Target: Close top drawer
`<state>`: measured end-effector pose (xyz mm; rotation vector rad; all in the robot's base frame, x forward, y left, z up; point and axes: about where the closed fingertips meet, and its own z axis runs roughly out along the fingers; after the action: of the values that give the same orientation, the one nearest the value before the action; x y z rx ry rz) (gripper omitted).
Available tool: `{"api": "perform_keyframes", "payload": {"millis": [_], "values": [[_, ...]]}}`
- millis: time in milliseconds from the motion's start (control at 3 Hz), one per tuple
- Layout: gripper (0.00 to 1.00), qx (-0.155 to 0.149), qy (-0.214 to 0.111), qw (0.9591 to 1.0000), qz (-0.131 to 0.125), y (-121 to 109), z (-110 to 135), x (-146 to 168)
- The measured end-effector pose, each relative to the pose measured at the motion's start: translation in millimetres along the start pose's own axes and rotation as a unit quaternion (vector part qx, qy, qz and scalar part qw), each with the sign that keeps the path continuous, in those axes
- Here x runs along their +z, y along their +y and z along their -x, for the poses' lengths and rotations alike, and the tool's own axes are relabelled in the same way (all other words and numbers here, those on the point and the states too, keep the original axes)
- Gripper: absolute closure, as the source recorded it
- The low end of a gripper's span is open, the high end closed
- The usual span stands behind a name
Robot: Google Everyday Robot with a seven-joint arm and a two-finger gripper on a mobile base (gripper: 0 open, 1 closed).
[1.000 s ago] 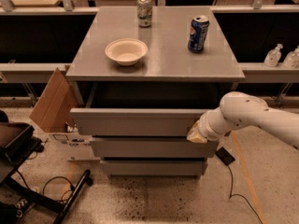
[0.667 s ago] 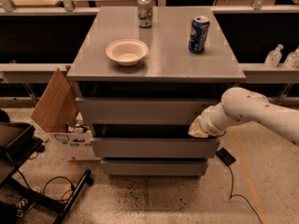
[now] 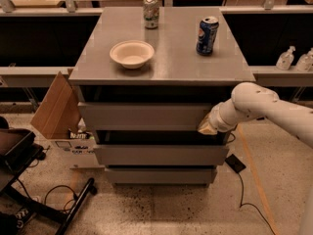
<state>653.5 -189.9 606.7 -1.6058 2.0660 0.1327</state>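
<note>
The top drawer (image 3: 142, 115) is a wide grey drawer with a plain flat front, uppermost of three in the grey cabinet (image 3: 161, 58). It stands out only a little, with a dark gap above its front. My gripper (image 3: 208, 126) is at the end of my white arm, which reaches in from the right. It rests against the right end of the drawer front.
On the cabinet top stand a white bowl (image 3: 131, 53), a silver can (image 3: 151, 11) and a blue can (image 3: 207, 35). A cardboard box (image 3: 56, 106) leans at the cabinet's left. A black stand (image 3: 29, 180) and cables lie on the floor at left. Bottles (image 3: 286, 58) stand at right.
The top drawer has slid back toward the cabinet. My gripper has moved in with its front, staying on the right end.
</note>
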Motion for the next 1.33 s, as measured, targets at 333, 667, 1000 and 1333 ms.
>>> {"api": "perform_keyframes", "payload": {"millis": [333,667,1000,1333], "values": [[1.0,0.005,0.007,1.0,-0.005,-9,-6,-8],[1.0,0.005,0.007,1.0,-0.005,-8,-7,-8],[1.0,-0.015,0.019,0.9997,0.001,19,-5,-22],[1.0,-0.077,0.057,0.9953,0.008,75,9,-69]]}}
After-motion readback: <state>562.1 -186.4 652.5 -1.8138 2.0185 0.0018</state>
